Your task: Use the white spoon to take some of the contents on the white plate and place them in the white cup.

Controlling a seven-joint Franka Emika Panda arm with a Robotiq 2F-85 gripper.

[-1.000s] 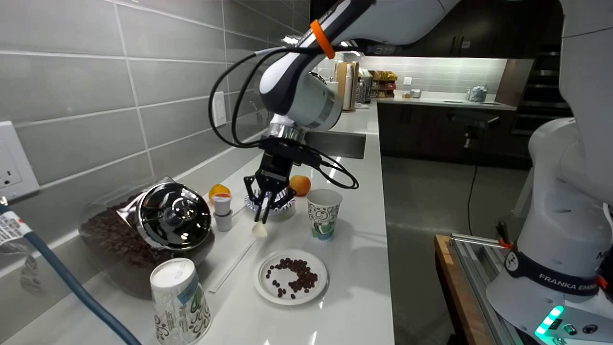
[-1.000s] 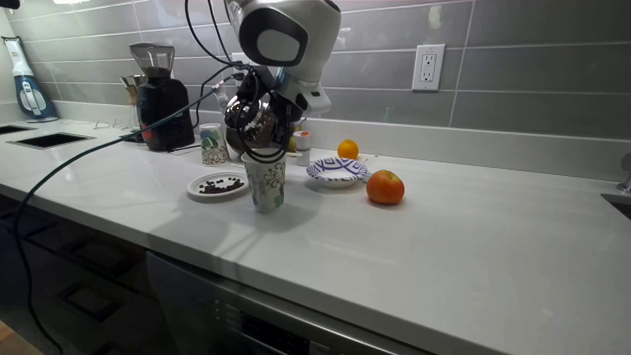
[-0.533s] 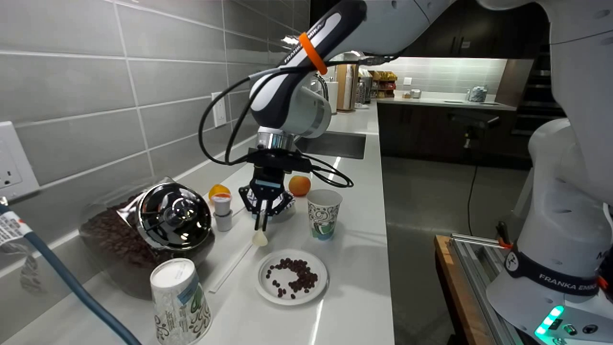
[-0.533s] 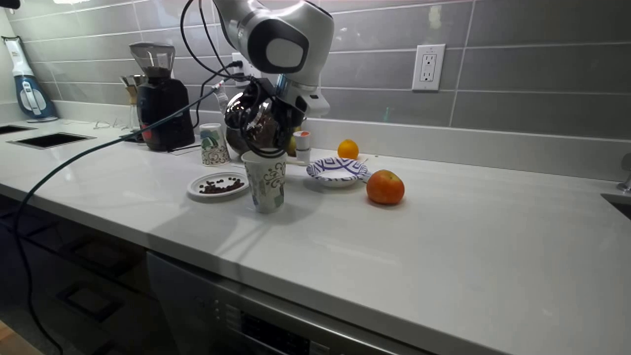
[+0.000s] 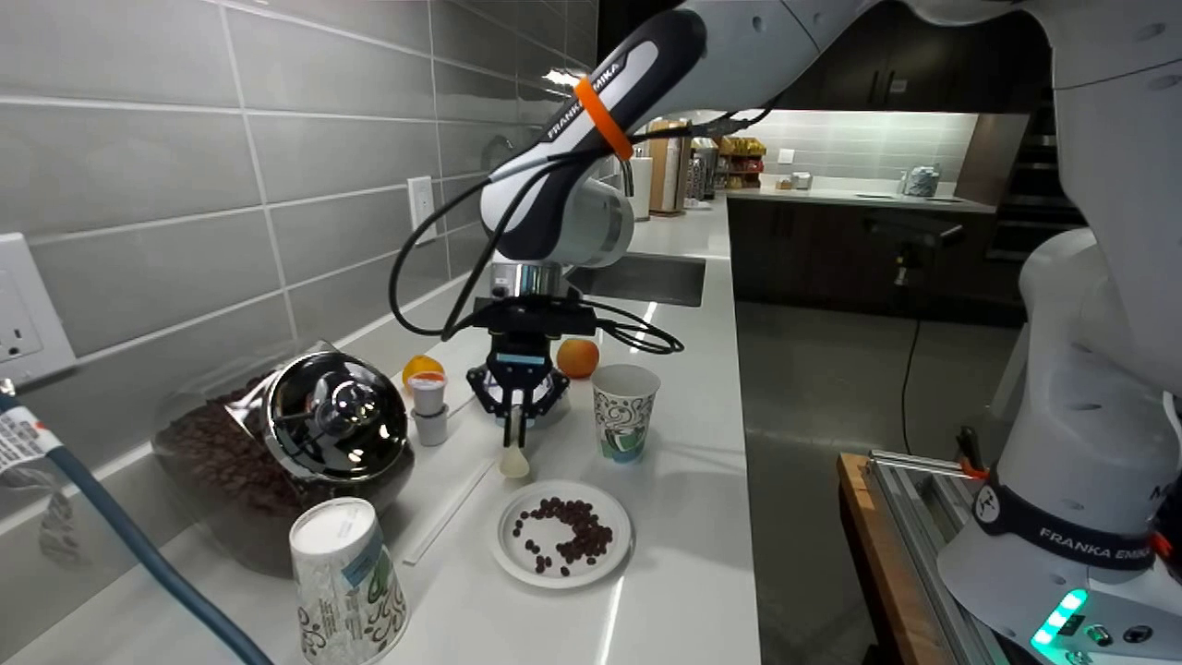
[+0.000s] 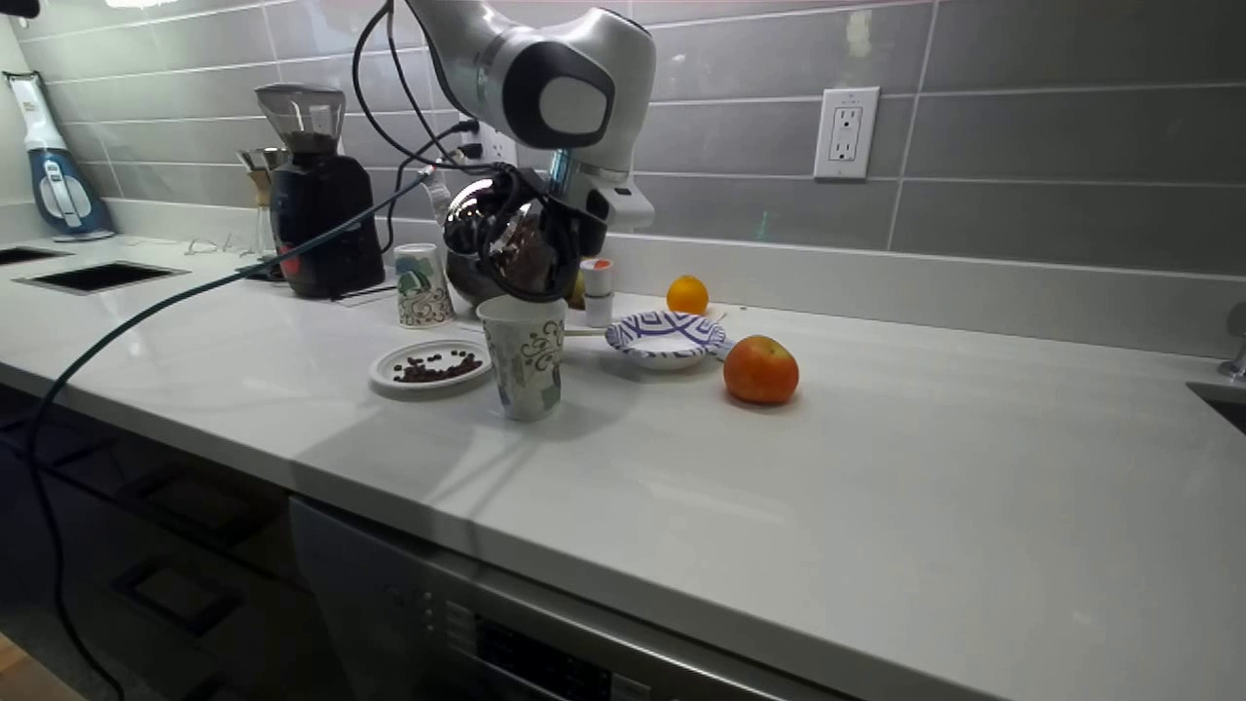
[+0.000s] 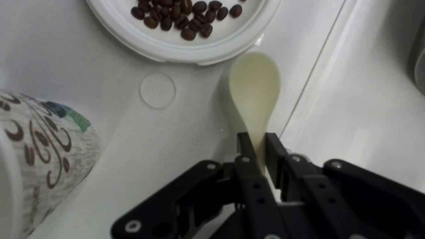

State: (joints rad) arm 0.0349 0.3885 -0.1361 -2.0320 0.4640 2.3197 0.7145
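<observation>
"How to scoop?"
"Wrist view: left of the jaws, a tapered white paper cup (image 7: 49,156); ahead, dark-brown beans (image 7: 195,25) on a round white plate (image 7: 181,53). The jaws grip a slim white plastic spoon (image 7: 255,103); I'd clear the rim, then slide it under the beans."
"Hidden?"
"Its handle's end; the cup's floor."

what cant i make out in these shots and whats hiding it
Upright cup: inside bottom hidden by its side, both exterior views; left edge cuts it, wrist view.
Plate, beans: cut by top edge, wrist view.
Spoon: much of its handle hidden by the pincer, wrist view.
Cable tag: print too small, in an exterior view.
</observation>
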